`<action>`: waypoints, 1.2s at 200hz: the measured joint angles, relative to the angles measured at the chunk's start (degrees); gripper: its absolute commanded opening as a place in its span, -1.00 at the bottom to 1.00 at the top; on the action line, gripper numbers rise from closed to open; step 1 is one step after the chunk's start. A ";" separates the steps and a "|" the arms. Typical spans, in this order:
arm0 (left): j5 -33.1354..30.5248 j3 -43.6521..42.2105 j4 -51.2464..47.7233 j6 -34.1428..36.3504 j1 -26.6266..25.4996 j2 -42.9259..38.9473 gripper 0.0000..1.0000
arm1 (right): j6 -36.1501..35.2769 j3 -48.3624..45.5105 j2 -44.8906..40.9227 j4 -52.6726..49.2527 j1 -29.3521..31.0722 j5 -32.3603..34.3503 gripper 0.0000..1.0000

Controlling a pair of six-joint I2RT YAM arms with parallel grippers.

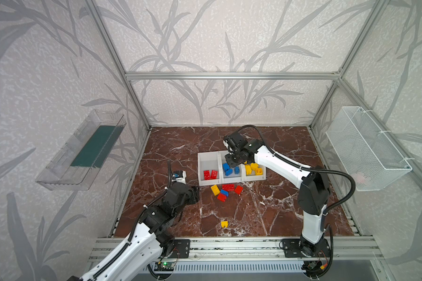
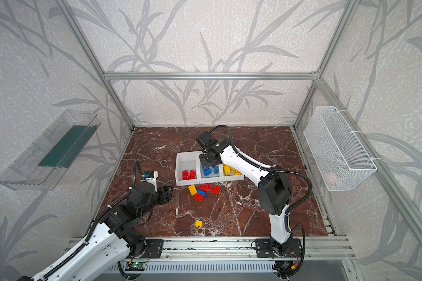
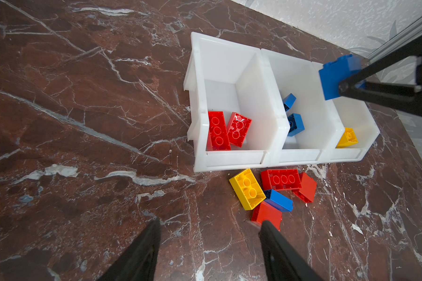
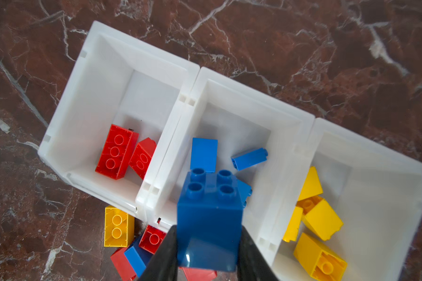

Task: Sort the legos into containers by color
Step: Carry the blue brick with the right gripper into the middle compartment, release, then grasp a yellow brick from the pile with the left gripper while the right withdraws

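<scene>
Clamped between the right gripper's (image 4: 208, 230) fingers, a blue four-stud brick (image 4: 208, 214) hangs over the middle bin (image 4: 253, 97), which holds other blue bricks; red ones lie in the left bin (image 1: 208, 159), yellow in the right bin (image 1: 255, 178). The left gripper (image 3: 211, 222) hovers half-wide and empty near five loose bricks (image 1: 225, 191) just before the bins; a lone yellow brick (image 1: 224, 224) lies well apart.

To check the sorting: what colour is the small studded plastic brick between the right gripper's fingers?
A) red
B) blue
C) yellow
B: in the right wrist view, the right gripper holds a blue studded plastic brick above the middle white plastic bin.
</scene>
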 measured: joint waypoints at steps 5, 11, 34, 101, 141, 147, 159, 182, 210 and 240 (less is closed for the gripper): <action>0.04 -0.09 0.00 -0.04 0.00 0.00 0.35 | 0.00 0.00 0.35 -0.28 0.00 -0.22 0.06; 0.15 -0.24 0.00 -0.07 0.00 0.00 0.35 | 0.07 0.00 0.59 -0.59 0.00 -0.42 0.08; 0.44 -0.74 0.00 -0.28 0.00 0.04 0.35 | 0.13 0.00 0.46 -1.03 0.07 -1.07 0.12; 2.08 -0.94 0.48 -0.28 0.00 1.55 0.35 | 0.44 -2.29 -3.02 -0.90 0.07 -1.11 0.13; 3.69 -0.94 0.98 0.17 0.00 3.72 0.35 | 1.36 -7.98 -9.18 -0.24 0.07 -1.05 0.14; 4.11 -0.94 1.33 0.22 0.00 4.39 0.35 | 1.49 -9.11 -10.23 0.02 0.07 -1.07 0.14; 5.01 -0.94 1.99 0.33 0.00 5.86 0.35 | 1.79 -11.54 -12.52 0.44 0.07 -1.07 0.14; 6.91 -0.92 3.37 0.90 -0.02 9.14 0.35 | 2.80 -16.70 -17.27 0.87 0.02 -0.68 0.15; 8.74 -0.92 4.98 1.77 -0.66 13.25 0.35 | 4.63 -23.23 -22.18 2.03 -0.44 -0.04 0.15; 10.32 -0.74 7.08 2.69 -2.01 17.57 0.35 | 6.86 -29.88 -25.90 2.58 -1.03 0.20 0.15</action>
